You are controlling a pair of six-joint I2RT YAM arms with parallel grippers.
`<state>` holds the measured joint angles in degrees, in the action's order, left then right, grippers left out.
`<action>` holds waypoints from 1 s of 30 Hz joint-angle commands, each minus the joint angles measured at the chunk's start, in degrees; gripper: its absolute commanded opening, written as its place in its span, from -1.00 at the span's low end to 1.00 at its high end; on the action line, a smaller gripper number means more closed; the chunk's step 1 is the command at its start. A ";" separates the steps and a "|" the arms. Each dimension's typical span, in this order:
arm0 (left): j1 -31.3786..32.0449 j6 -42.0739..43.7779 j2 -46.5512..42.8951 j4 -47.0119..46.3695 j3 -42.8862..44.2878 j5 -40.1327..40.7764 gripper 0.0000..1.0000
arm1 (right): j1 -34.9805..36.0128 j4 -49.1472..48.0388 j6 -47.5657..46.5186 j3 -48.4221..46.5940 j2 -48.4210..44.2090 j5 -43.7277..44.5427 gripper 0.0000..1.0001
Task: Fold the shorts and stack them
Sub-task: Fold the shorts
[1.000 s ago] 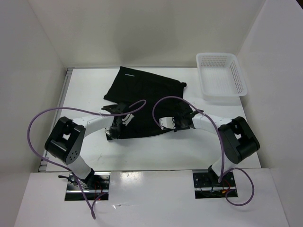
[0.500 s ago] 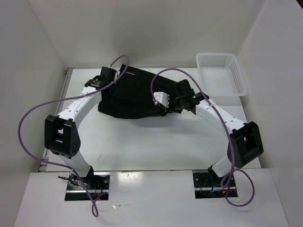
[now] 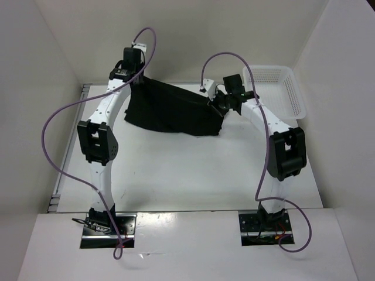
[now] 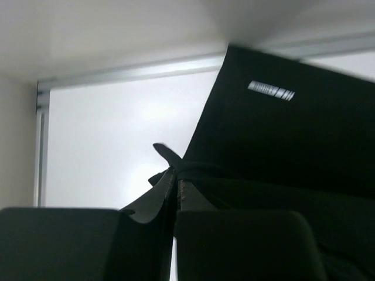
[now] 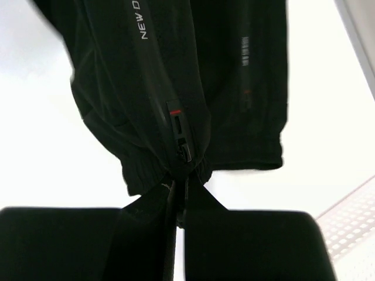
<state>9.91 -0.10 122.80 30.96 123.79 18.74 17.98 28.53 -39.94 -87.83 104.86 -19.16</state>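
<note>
The black shorts (image 3: pixel 173 108) hang stretched between my two grippers over the far part of the table, their lower edge draped on the surface. My left gripper (image 3: pixel 136 83) is shut on the shorts' left corner; in the left wrist view its fingertips (image 4: pixel 176 178) pinch a fold of the shorts (image 4: pixel 281 140), which bear a small white label. My right gripper (image 3: pixel 216 103) is shut on the right corner. The right wrist view shows that gripper (image 5: pixel 181 178) clamped on the shorts (image 5: pixel 234 88) at the ribbed band beside a zip.
A white mesh basket (image 3: pixel 281 96) stands at the back right, just beyond the right arm; its corner (image 5: pixel 351 225) shows in the right wrist view. White walls close in the table on three sides. A metal rail (image 4: pixel 129 73) runs along the far edge.
Both arms have swung from the table's middle to the far side and stretched out, lifting the gripped edge of the shorts up and back. Both grips have held.
</note>
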 commanded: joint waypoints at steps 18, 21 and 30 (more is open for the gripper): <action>3.36 0.10 37.07 8.68 55.95 -1.96 -1.00 | -3.91 -6.46 13.65 -14.30 12.74 7.46 -1.00; 3.36 0.10 39.17 8.68 55.95 -1.96 -1.00 | -3.91 -9.10 16.55 -14.91 13.97 10.36 -0.98; 1.78 0.10 41.46 4.20 55.95 2.44 0.12 | -3.39 -17.01 22.54 -15.44 17.40 27.31 0.86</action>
<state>12.64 -0.30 163.74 38.48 177.45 18.83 14.26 18.31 -20.38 -100.33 122.13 0.21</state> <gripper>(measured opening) 0.525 0.910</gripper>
